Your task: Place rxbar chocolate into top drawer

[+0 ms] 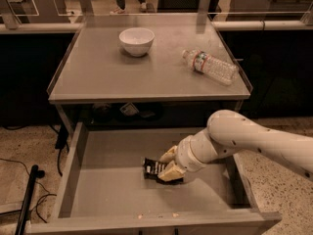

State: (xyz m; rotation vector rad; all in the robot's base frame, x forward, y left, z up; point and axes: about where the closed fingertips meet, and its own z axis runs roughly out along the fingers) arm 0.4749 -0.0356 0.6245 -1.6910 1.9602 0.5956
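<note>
The rxbar chocolate, a dark wrapper with white lettering, is low inside the open top drawer, near the middle of its floor. My gripper reaches into the drawer from the right and is shut on the bar's right end, with tan fingers above and below it. The bar sits at or just above the drawer floor; I cannot tell whether it touches. The white arm crosses the drawer's right side.
On the grey tabletop stand a white bowl at the back and a clear water bottle lying on its side at the right. Drawer walls rise left and right. Cables and a black pole lie on the floor at left.
</note>
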